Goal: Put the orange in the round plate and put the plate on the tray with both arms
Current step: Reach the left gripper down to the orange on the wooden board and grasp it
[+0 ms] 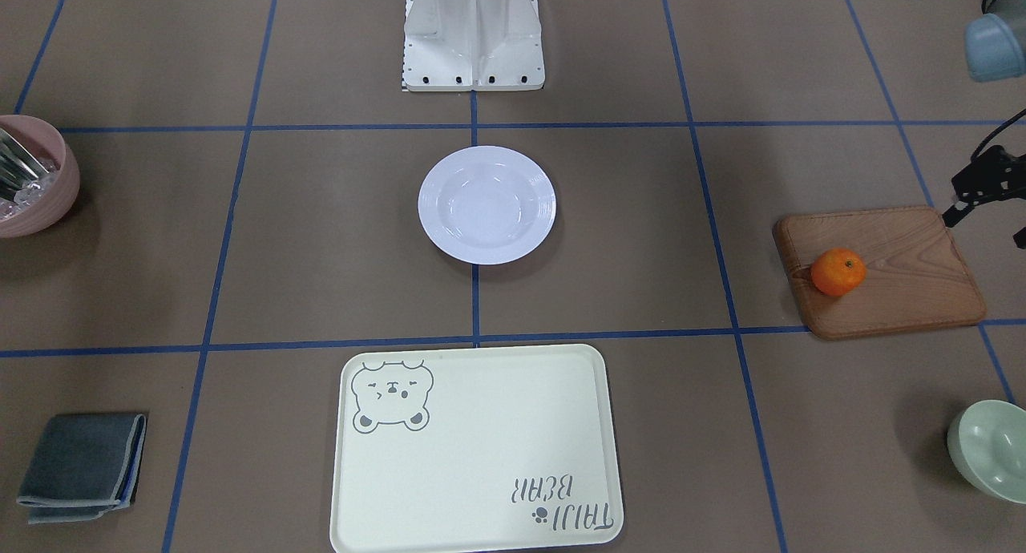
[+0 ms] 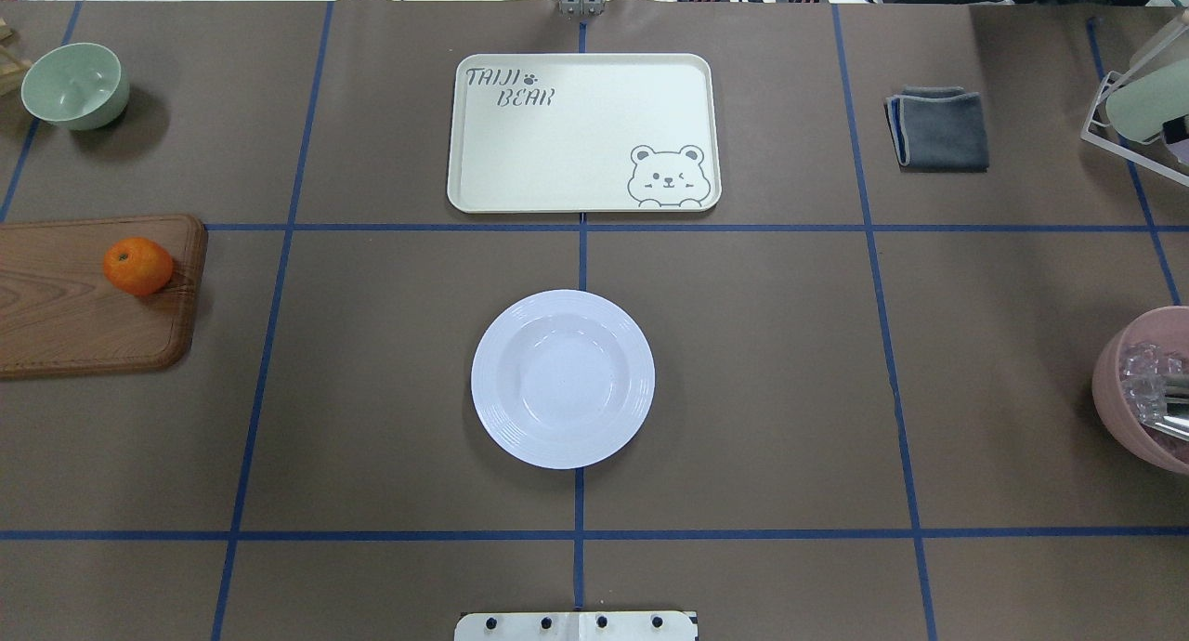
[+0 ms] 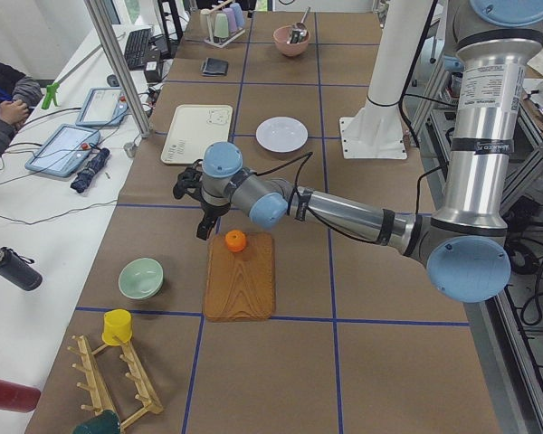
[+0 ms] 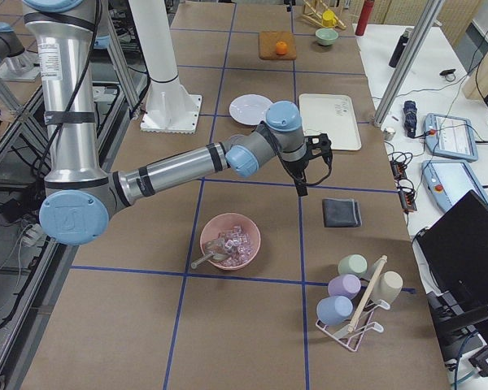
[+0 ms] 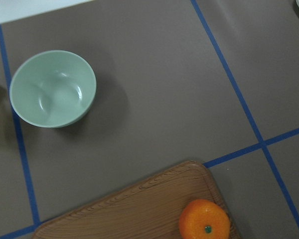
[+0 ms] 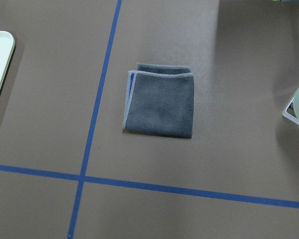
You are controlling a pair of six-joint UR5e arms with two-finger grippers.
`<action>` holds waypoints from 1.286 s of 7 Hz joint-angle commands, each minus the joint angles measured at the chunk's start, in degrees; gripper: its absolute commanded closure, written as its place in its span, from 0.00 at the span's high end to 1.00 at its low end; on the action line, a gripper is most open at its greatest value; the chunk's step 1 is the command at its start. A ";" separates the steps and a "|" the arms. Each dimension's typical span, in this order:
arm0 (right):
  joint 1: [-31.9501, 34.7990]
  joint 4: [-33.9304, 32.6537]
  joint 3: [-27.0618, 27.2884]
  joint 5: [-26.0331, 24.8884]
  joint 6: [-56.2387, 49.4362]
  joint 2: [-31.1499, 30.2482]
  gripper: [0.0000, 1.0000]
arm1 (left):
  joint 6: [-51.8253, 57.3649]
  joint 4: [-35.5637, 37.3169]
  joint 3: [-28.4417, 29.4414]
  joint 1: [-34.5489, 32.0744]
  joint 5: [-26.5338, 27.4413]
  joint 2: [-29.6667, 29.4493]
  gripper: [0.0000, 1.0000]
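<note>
The orange [image 1: 838, 272] [image 2: 137, 266] rests on a brown wooden board [image 1: 890, 284], near the board's edge in the left wrist view [image 5: 204, 219]. The white round plate [image 1: 486, 205] [image 2: 562, 378] lies empty at the table's middle. The cream tray [image 1: 473, 449] [image 2: 581, 130] with the bear drawing lies beyond it, also empty. My left gripper [image 1: 987, 226] [image 3: 202, 217] hangs above the board beside the orange, fingers apart, holding nothing. My right gripper [image 4: 301, 183] hovers between the tray and a grey cloth; it is open.
A pale green bowl [image 2: 74, 85] [image 5: 52, 88] stands past the board. A folded grey cloth [image 2: 938, 127] [image 6: 159, 99] lies right of the tray. A pink bowl [image 2: 1143, 390] with ice and a utensil and a cup rack [image 2: 1138, 111] sit at the right end.
</note>
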 commanded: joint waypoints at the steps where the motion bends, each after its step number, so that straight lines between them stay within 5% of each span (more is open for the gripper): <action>1: -6.64 0.67 1.20 -6.34 7.72 -0.03 1.00 | -7.17 -2.33 2.05 7.62 7.25 0.01 0.98; 5: -6.82 0.85 1.20 -6.25 7.55 -0.03 1.00 | -11.82 -13.30 8.82 16.24 13.41 -0.35 0.98; 9: -6.82 0.85 1.11 -6.34 7.55 -0.03 1.00 | -12.98 -13.76 11.64 19.16 15.11 -1.40 0.98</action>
